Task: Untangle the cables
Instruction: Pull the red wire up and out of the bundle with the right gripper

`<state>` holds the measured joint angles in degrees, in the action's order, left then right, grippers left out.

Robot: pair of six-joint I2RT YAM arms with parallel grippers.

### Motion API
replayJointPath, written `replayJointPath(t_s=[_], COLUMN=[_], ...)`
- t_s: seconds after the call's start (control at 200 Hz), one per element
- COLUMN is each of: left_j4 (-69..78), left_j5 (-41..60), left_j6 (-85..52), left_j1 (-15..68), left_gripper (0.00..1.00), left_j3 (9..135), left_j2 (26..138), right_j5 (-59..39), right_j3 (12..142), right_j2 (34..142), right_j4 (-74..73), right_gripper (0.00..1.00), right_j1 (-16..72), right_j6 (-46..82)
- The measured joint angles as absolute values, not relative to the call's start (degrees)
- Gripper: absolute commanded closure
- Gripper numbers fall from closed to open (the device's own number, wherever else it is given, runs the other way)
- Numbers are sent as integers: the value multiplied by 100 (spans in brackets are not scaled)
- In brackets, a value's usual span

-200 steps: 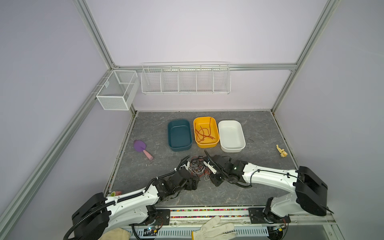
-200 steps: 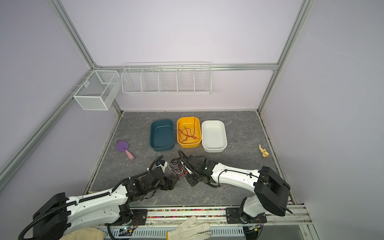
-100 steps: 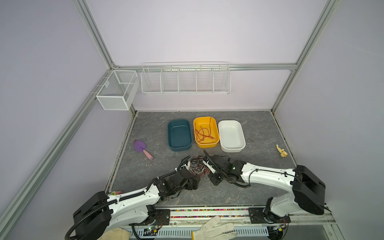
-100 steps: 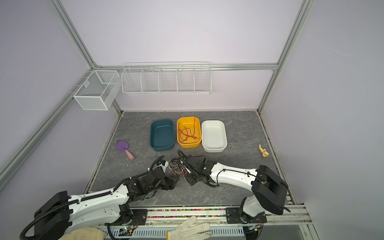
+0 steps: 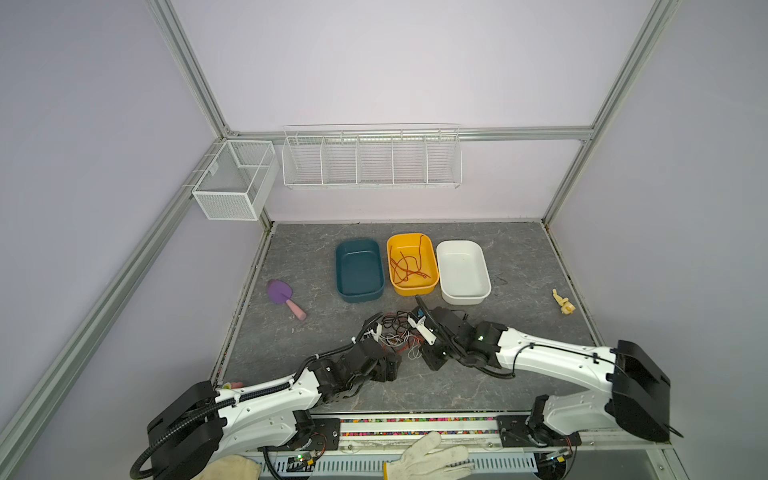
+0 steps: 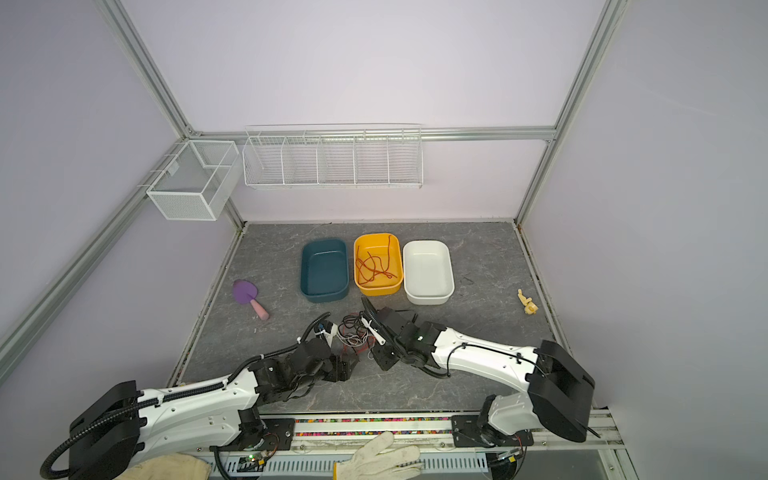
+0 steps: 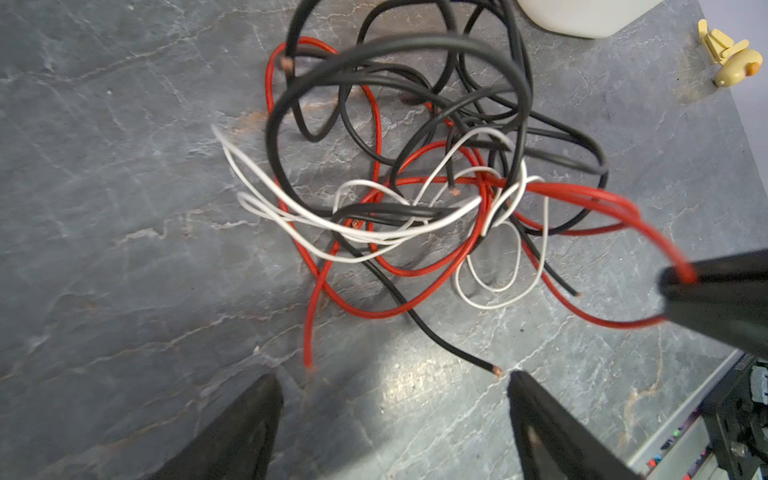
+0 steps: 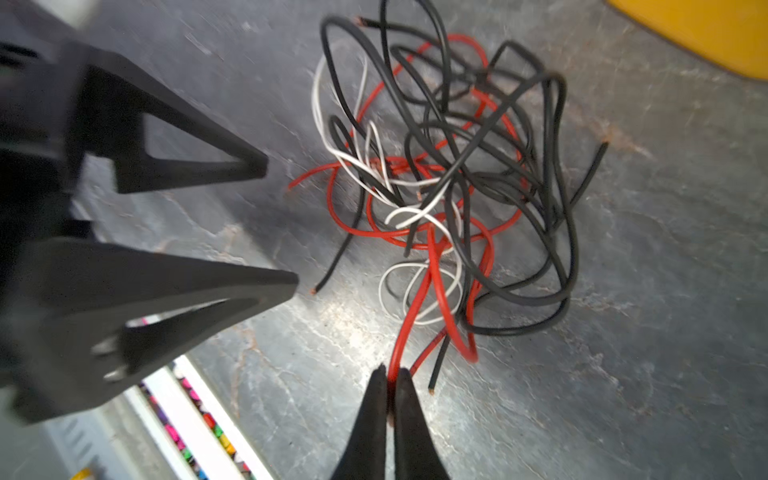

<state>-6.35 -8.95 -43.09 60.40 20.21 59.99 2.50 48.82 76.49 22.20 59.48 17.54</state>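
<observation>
Red, black and white cables [image 5: 397, 334] lie in 1 tangled heap on the grey marbled table [image 5: 291, 257]. The heap is near the table's front edge, between the 2 arms and just in front of the yellow bin [image 5: 415, 289].

The right hand [image 8: 390, 384] has its fingers pressed together, pinching 1 red cable [image 8: 417, 303] where a loop comes off the near side of the heap. That strand runs fairly straight from the tips into the knot. The rest of the heap rests on the table.

The left hand [image 7: 392, 378] has its fingers spread wide with nothing between them, tips pointing at the heap and stopping just short of it. A black cable end [image 7: 494, 370] with bare copper lies just beside 1 tip. Whether the tips touch the table is not clear.

Behind the heap, 3 bins stand side by side in a row: the teal bin [image 5: 359, 296], the yellow bin and the white bin [image 5: 465, 297]. Loose red-orange cables [image 5: 409, 268] lie inside the yellow bin.

A purple scoop [image 5: 279, 291] with a pink handle lies left of the teal bin, well apart from it. A small yellow toy [image 5: 563, 302] sits near the table's right edge. A white glove [image 5: 428, 459] lies on the front rail.
</observation>
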Motion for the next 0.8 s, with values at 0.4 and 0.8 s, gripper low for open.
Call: replayJointPath(t_s=[0.4,0.8], left_j4=[-873,-495], left_j5=[-915,-902], left_j6=[-4025,-3962], left_j1=[6040,6040], left_gripper=[14,14], left_j3=[2329,2333], left_j2=[6418,6995], right_j5=[10,-34], right_j3=[5452,6512], right_j2=[6639,6053], right_j4=[2936,3706], right_gripper=[93,93], right_j1=[5953,5953], right_j6=[1747,1579])
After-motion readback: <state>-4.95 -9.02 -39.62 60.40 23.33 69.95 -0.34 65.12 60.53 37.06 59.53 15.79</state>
